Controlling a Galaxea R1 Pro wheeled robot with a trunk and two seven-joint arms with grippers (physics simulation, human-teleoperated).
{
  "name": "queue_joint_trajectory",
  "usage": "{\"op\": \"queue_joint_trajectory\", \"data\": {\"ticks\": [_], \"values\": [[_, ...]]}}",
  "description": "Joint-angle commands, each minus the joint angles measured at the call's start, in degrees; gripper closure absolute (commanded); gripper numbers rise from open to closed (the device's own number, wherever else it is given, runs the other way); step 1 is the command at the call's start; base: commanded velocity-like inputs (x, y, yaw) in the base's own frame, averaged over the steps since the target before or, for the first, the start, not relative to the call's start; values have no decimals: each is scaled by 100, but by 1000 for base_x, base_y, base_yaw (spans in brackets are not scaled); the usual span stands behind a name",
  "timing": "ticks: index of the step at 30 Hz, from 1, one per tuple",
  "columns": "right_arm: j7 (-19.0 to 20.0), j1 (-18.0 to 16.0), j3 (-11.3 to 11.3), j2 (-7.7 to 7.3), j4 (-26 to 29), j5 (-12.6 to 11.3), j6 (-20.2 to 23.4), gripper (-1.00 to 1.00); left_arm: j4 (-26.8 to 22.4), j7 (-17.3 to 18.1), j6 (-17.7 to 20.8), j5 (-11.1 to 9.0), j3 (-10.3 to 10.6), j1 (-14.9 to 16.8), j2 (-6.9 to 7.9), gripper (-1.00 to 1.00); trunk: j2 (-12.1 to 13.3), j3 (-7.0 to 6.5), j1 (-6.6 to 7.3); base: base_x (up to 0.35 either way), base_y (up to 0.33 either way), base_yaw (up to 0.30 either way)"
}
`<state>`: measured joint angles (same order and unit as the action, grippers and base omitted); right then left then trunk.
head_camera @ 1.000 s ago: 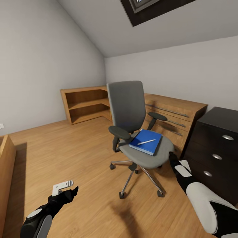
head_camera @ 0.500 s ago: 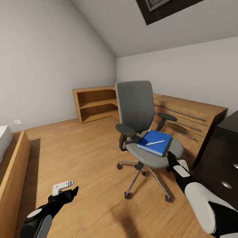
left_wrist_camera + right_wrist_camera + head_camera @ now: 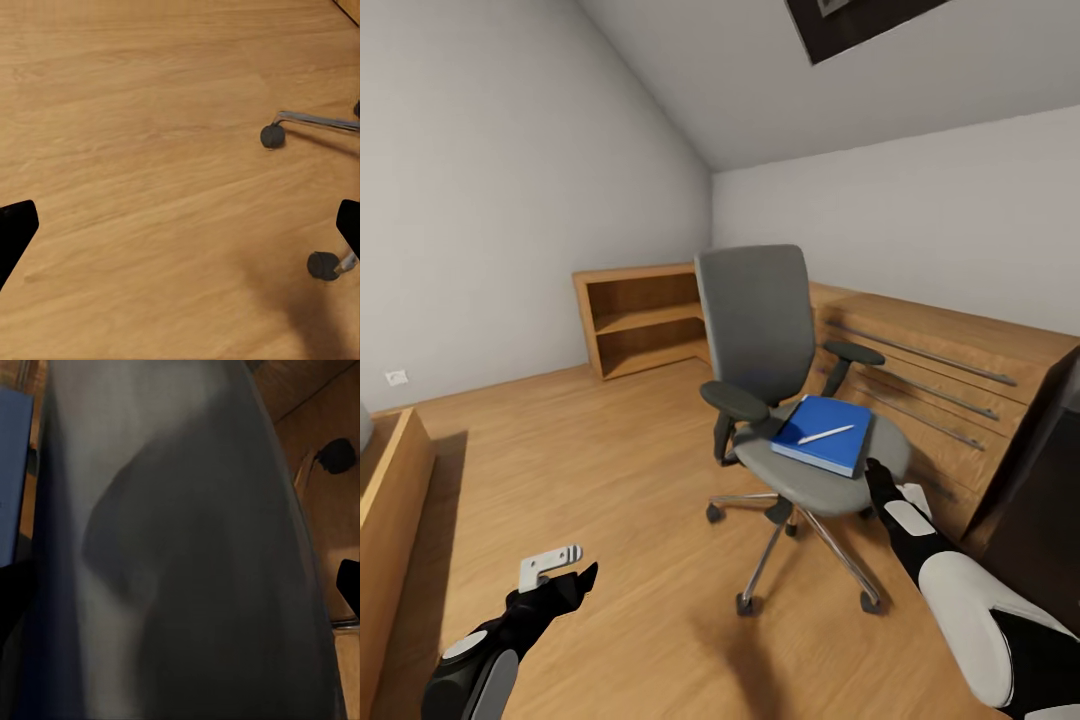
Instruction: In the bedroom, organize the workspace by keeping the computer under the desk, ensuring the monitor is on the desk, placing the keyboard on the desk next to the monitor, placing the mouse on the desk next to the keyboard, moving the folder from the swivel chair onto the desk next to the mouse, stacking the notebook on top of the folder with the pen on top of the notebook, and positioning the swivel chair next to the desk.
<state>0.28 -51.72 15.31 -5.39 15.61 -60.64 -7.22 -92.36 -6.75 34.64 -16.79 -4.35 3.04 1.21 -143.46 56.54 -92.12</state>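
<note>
Up close, the right tool (image 3: 882, 485) touches the swivel chair's (image 3: 780, 380) seat edge, fingers spread. Folder (image 3: 822, 435) lies on that seat, pen (image 3: 825, 434) atop. Left tool (image 3: 560, 572) hangs apart, empty, over open wooden floor (image 3: 560, 460).

Pen (image 3: 825, 435) on folder (image 3: 822, 434) on swivel chair (image 3: 785, 395) seat, mid-floor; bookshelf (image 3: 640, 318) behind, drawer chest (image 3: 950, 390) at right.

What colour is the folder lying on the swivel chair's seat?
Bright blue; the folder shows best in the head view.
</note>
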Motion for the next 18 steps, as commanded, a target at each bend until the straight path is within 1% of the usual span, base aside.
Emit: {"op": "queue_joint_trajectory", "data": {"ticks": [1,15,18], "values": [[8,-5,-28,1,3,-62,-20,-100,-8,-46,26,-64,4,3,2,-100,-2,5,-2,327,0,0],[8,-5,-28,-1,3,-57,-25,-100,-19,-46,29,-64,4,3,4,-100,-2,5,-2,326,0,0],[8,-5,-28,-5,3,-54,-25,-100,-16,-46,44,-64,4,3,7,-100,-2,5,-2,15,0,0]]}}
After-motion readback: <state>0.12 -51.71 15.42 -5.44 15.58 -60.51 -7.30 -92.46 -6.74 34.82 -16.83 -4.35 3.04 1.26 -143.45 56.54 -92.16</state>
